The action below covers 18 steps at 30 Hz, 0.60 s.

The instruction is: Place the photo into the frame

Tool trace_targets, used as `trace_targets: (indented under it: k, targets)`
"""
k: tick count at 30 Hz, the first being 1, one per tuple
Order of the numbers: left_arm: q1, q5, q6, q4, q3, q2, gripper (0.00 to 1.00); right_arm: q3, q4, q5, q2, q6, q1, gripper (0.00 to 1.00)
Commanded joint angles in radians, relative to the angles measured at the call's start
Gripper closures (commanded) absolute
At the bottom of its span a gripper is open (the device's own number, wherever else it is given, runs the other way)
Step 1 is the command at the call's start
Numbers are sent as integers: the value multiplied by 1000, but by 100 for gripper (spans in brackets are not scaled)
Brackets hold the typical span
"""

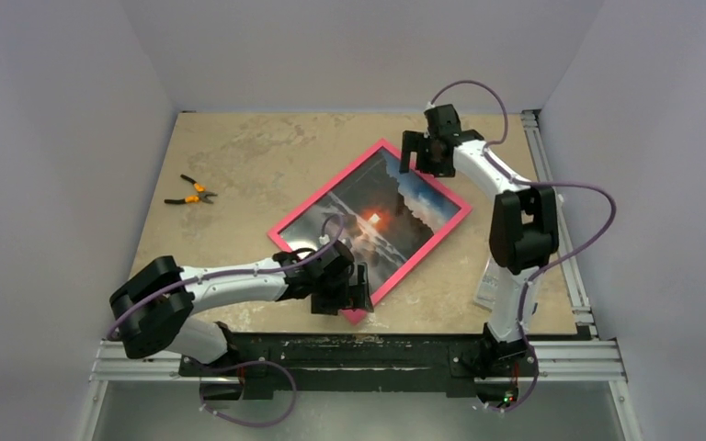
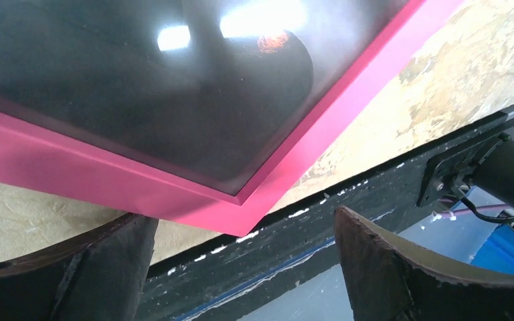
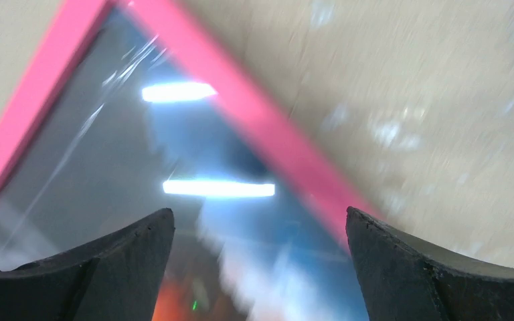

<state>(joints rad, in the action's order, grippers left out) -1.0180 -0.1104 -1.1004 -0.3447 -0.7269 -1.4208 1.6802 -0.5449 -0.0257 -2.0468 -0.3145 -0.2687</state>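
At the left gripper point(image 1: 358, 296): fingers point(image 2: 94, 267) parted wide, nothing gripped between them. Just ahead of those fingers, the near corner of the frame point(image 1: 327, 188), its pink edge and side wall filling the left wrist view, with bright glare on the surface beyond. Cannot tell whether the left-hand finger touches that side wall. Under and behind the corner, the table point(image 1: 267, 147) and its dark near rail. At the right gripper point(image 1: 420, 152): likewise released, fingers point(image 3: 408, 267) spread apart with only air between, held over the frame's far corner. Below and ahead of this gripper, blurred in the right wrist view, two pink edges meeting at a point, with blue sky and an orange glow showing between the fingertips. Between the two grippers, lying on the table and turned corner-on to the arms: the photo point(image 1: 377, 220), picture side up inside the pink border, sun glowing near its middle, dark mist towards the left gripper, blue sky towards the right one. Well off to the left of the left gripper, apart from the frame: orange-handled pliers point(image 1: 191, 193). Behind the right gripper, beside that arm's base: a pale thin object point(image 1: 487, 285), too unclear to name.
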Motion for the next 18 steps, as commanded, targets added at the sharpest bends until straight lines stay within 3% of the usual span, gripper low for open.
trace_targets:
  k: [1, 9, 14, 18]
  targets:
    - [7, 75, -4, 65, -3, 67, 0, -151, -61, 96, 231, -81, 4, 2]
    - [44, 175, 78, -190, -66, 257, 0, -479, -60, 137, 507, -114, 47, 1]
    - [110, 238, 168, -355, -194, 350, 0, -673, -79, 155, 649, -145, 45, 1]
    - [184, 265, 241, -436, -303, 424, 0, -797, -70, 171, 714, -157, 32, 7]
